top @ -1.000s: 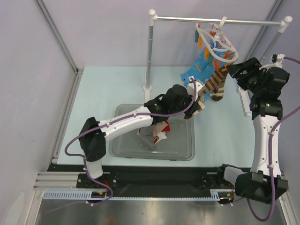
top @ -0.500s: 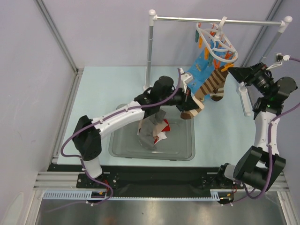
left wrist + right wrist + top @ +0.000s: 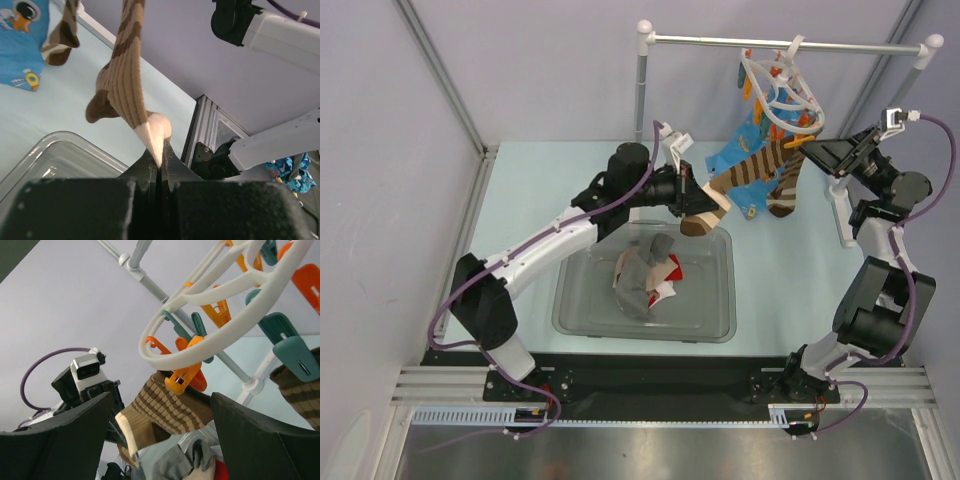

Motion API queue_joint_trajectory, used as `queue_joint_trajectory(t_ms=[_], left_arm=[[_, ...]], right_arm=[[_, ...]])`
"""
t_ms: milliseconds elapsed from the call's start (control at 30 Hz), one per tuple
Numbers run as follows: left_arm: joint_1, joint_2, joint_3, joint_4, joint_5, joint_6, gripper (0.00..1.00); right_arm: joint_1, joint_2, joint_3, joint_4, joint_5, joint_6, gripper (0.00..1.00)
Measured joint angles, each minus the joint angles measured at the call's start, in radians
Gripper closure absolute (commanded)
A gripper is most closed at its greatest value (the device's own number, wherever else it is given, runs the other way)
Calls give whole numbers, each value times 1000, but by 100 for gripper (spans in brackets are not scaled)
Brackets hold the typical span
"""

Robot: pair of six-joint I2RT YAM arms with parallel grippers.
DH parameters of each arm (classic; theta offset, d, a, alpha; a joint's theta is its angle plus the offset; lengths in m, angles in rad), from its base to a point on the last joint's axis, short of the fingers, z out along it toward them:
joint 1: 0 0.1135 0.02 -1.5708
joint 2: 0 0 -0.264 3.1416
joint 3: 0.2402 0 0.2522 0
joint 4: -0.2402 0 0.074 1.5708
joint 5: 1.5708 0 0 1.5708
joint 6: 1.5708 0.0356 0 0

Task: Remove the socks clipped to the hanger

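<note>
Several socks on show from above. At frame centre, clamps the left gripper shut on the cream band of the striped sock, stretched on a slant up to the hanger at upper right, cuff end clipped there. Has the blue cartoon sock and the second striped sock dangling from that hanger, hooked over the rail stand. Holds the right gripper just right of the hanging socks. Shows, below centre, the clear bin with a heap of socks, grey, white and red, inside it. From the left wrist: pinches the left gripper fully closed at lower centre on the pale band of the striped sock, rising to the top edge; puts the blue cartoon sock and the second striped sock at upper left, the bin rim at lower left. From the right wrist: spreads the right gripper wide, dark fingers at lower left and lower right, nothing held between; frames the hanger ring across the upper right, an orange peg biting the cuff of the striped sock at centre, teal pegs to the right.
</note>
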Motion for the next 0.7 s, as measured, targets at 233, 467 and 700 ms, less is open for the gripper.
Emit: queue_joint_trajectory(t_ms=[233,467,700], left_arm=[[58,-17,0,0,21,-22,100],[90,-17,-18,21,76,-80,100],[130,-17,-21,24,101,-109,99]], right_arm=[[21,16,31,53,-11,10,14],[55,58,78,69,-13,-40,15],[105,73,99,71,-34,-106,16]])
